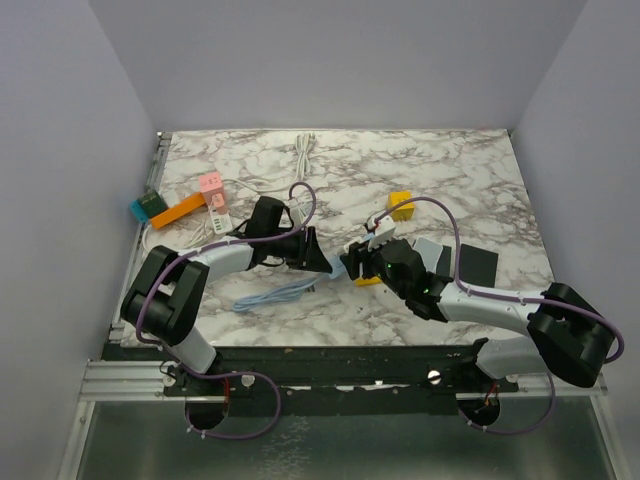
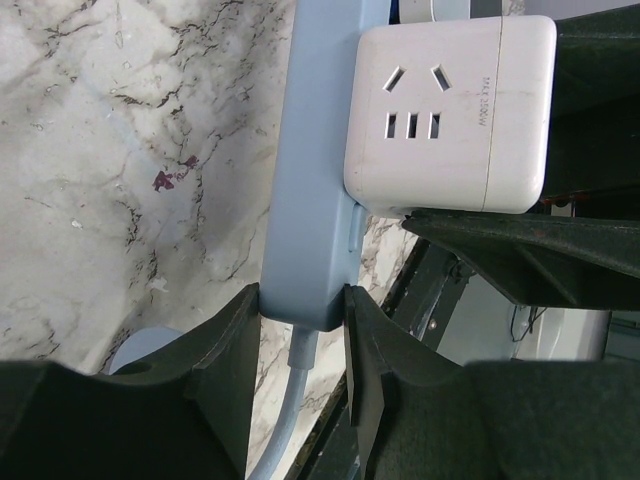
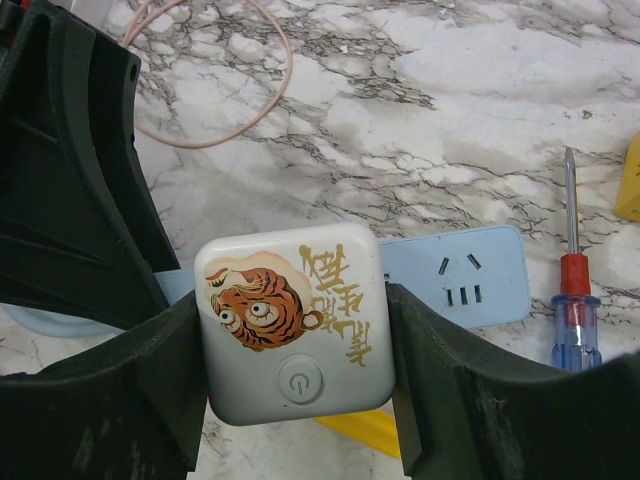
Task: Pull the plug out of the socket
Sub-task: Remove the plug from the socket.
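The socket is a light blue power strip [image 2: 315, 180], also seen in the right wrist view [image 3: 460, 275]. The plug is a white cube adapter [image 3: 295, 320] with a tiger picture and a power button. It sits against the strip's face [image 2: 450, 110], and its prongs are hidden. My left gripper [image 2: 303, 310] is shut on the strip's cable end, at the table's middle [image 1: 320, 255]. My right gripper [image 3: 295, 360] is shut on the cube's two sides, close to the left gripper [image 1: 358, 262]. The strip's blue cable [image 1: 275, 293] trails toward the front left.
A red-handled screwdriver [image 3: 572, 300] lies right of the strip. A yellow piece [image 3: 365, 430] lies under the cube. A yellow block [image 1: 401, 205], a black pad [image 1: 477, 265], an orange bar [image 1: 180, 210], a pink block [image 1: 210, 182] and a white cable [image 1: 306, 150] lie around.
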